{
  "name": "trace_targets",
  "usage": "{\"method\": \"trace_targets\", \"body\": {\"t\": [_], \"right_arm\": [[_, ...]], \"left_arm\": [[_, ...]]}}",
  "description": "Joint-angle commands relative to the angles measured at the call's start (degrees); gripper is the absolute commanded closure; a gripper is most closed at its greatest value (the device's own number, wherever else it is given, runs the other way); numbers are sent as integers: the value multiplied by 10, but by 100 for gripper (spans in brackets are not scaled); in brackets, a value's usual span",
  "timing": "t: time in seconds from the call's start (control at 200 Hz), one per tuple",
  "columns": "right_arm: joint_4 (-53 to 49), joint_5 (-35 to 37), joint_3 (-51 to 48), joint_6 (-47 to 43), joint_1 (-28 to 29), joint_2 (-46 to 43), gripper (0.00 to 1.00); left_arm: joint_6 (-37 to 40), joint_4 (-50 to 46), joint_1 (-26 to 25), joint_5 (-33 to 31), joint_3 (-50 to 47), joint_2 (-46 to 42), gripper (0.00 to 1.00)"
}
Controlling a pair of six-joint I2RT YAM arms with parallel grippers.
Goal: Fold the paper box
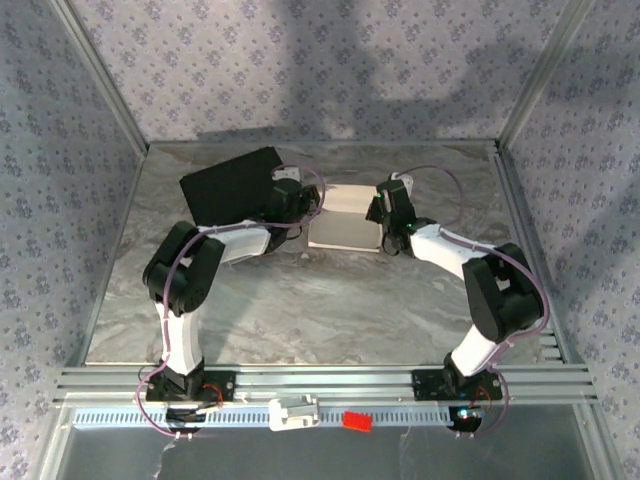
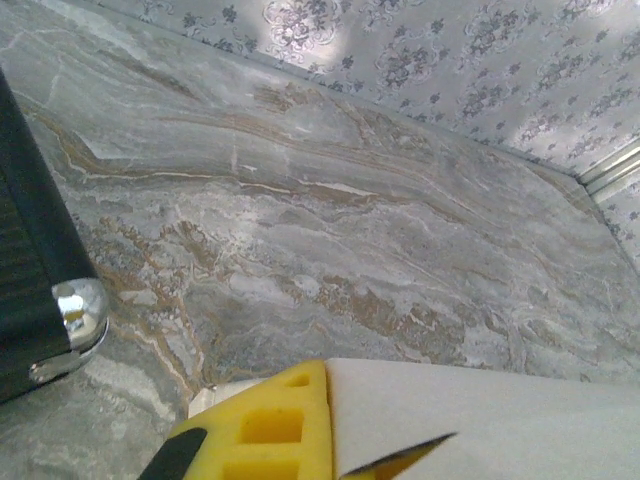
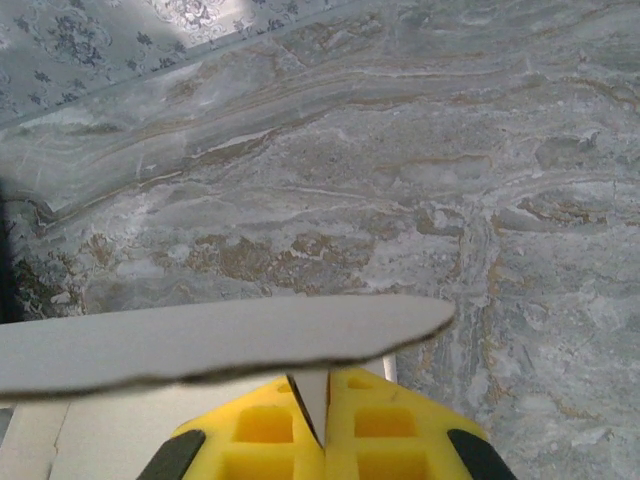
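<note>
Near edge: both arm bases sit bolted to the rail, and both arms reach forward over the bare marble-patterned table (image 1: 300,310).

Mid-table, toward the far half: the paper box (image 1: 345,230) lies as a pale, partly formed shape between the two wrists.
- The left gripper (image 1: 303,203) is at its left end. The left wrist view shows a yellow finger (image 2: 265,430) pressed against the white sheet (image 2: 480,420), with a sliver of the other finger under it. Jaws read as closed on the box edge.
- The right gripper (image 3: 318,398) is at the right end, pads pressed together on a thin white flap (image 3: 200,345) that stands raised above the table.

Far left: the black case (image 1: 232,185) lies just behind the left wrist, beside the box. Whether the two touch cannot be told.

Judgement: the step in hand is a two-ended pinch to raise or crease a side flap, and the box is not yet closed. The next move likely calls for one end to anchor while the other swings its flap over along the crease, slowly, since thin card buckles or slips easily.
</note>
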Motion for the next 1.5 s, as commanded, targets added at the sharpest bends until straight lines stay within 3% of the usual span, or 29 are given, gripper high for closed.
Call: {"method": "trace_targets", "body": {"t": [0.0,0.345,0.67,0.83,1.024,1.499], "right_arm": [[0,-45,-32,-17,12,-5,100],[27,-88,-23,-52,-18,26,100],[-21,-122,118,-41,-51,120,100],[-59,-124,165,-21,-44,149,100],[-47,-118,142,-7,-35,140,100],[27,-97,-20,-27,-14,82,100]], "left_arm": [[-14,7,-25,72,-30,-19,100],[16,-4,-19,86,19,28,100],[28,-75,17,111,178,111,100],[20,-87,18,121,197,129,100],[-6,-63,13,122,164,125,100],[-49,-24,-20,85,54,88,100]]}}
